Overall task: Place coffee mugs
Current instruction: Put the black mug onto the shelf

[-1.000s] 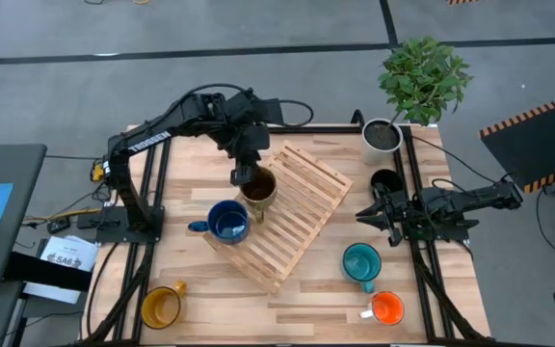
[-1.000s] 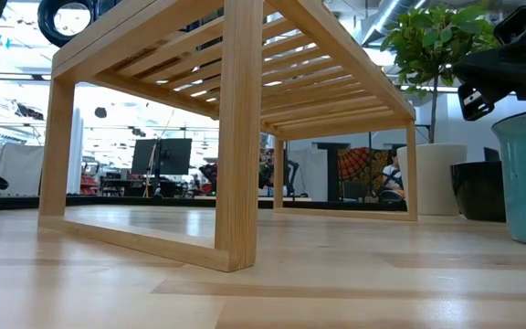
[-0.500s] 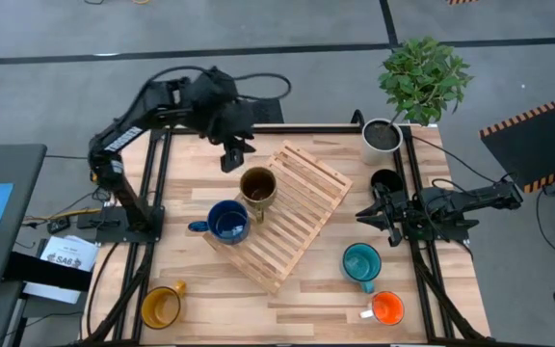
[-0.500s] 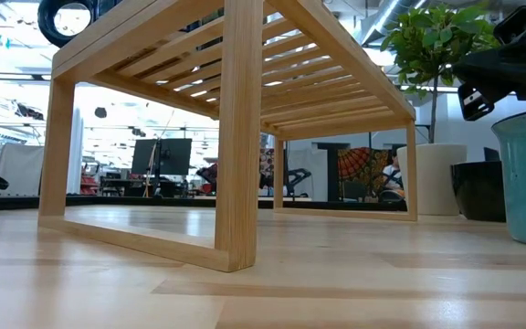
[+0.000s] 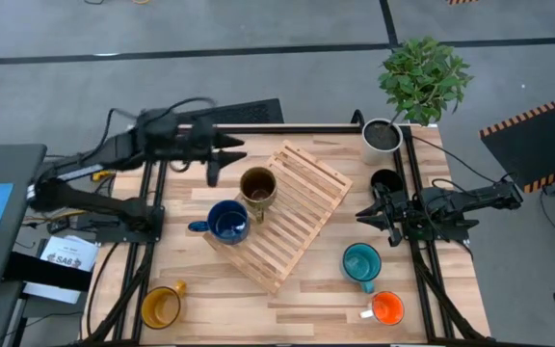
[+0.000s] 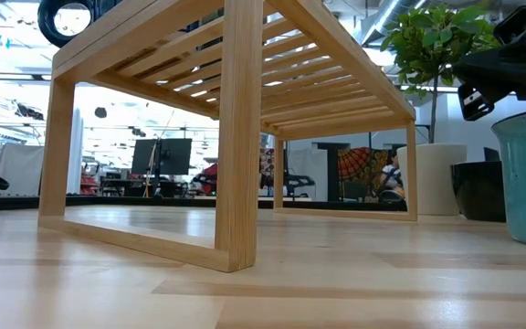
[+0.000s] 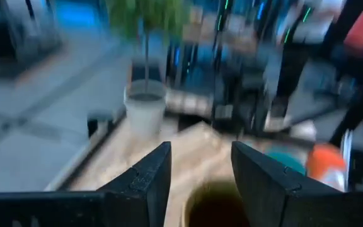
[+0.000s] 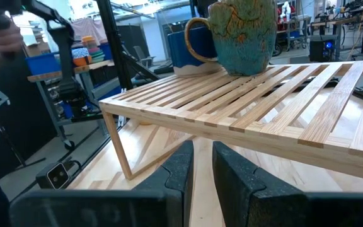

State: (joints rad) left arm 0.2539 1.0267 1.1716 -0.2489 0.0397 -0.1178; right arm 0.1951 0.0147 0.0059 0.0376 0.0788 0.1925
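Observation:
The olive-brown mug (image 5: 257,186) and the dark blue mug (image 5: 227,222) stand upright on the slatted wooden rack (image 5: 302,217). Both also show in the right wrist view, olive-brown (image 8: 243,34) and blue (image 8: 184,47). The yellow mug (image 5: 161,306), teal mug (image 5: 361,262), orange mug (image 5: 386,307) and black mug (image 5: 385,181) stand on the table. My left gripper (image 5: 227,157) is open and empty, raised to the far left of the olive-brown mug, whose mouth shows below its fingers (image 7: 219,205). My right gripper (image 5: 362,214) is slightly open and empty, between the black and teal mugs.
A white plant pot (image 5: 382,140) with a green plant stands at the far right corner. The rack lies slantwise across the table's middle. Bare table shows along the near edge between the yellow and teal mugs. A black frame borders the table.
My left gripper has drawn back from the olive-brown mug's rim, going up and toward the table's far left edge, and the arm has swung out to the left. The olive-brown mug stays upright on the rack.

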